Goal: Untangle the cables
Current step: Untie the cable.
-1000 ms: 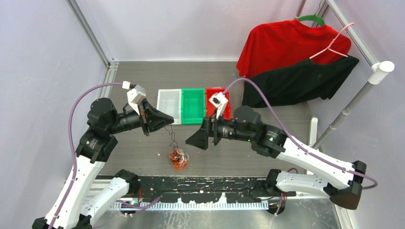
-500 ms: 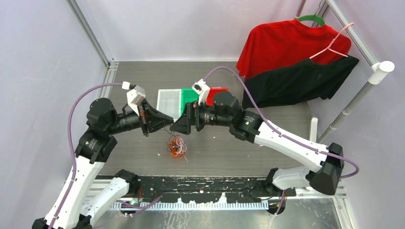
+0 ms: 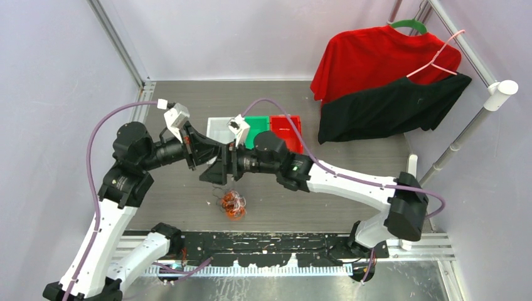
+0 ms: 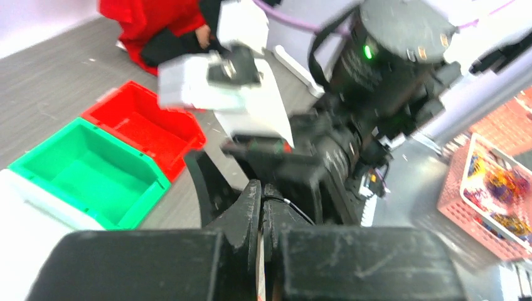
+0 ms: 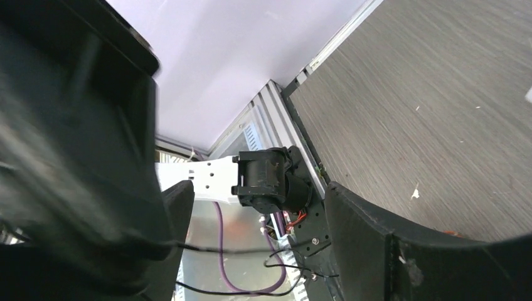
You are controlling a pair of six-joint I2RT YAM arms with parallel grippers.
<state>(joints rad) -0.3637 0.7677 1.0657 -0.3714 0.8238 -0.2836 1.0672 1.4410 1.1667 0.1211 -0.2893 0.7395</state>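
Cables, orange mostly with some white and black mixed in, lie in a small knotted heap on the grey table, on the near side of the two claws, which meet above it. From where I stand the left gripper points towards the middle, and the left wrist view shows its fingers pressed together on a thin black cable that trails off to one side. The right gripper reaches across from the other side, its tip just beside the left one and slightly nearer the bases. In its own wrist view, the right gripper's two fingers are spread wide, and the black cable crosses the gap between them; whether it touches either finger I cannot tell. Behind the arms a white bin, a green bin and a red bin sit in a row. Further back, a red shirt and a black shirt hang on a rack.
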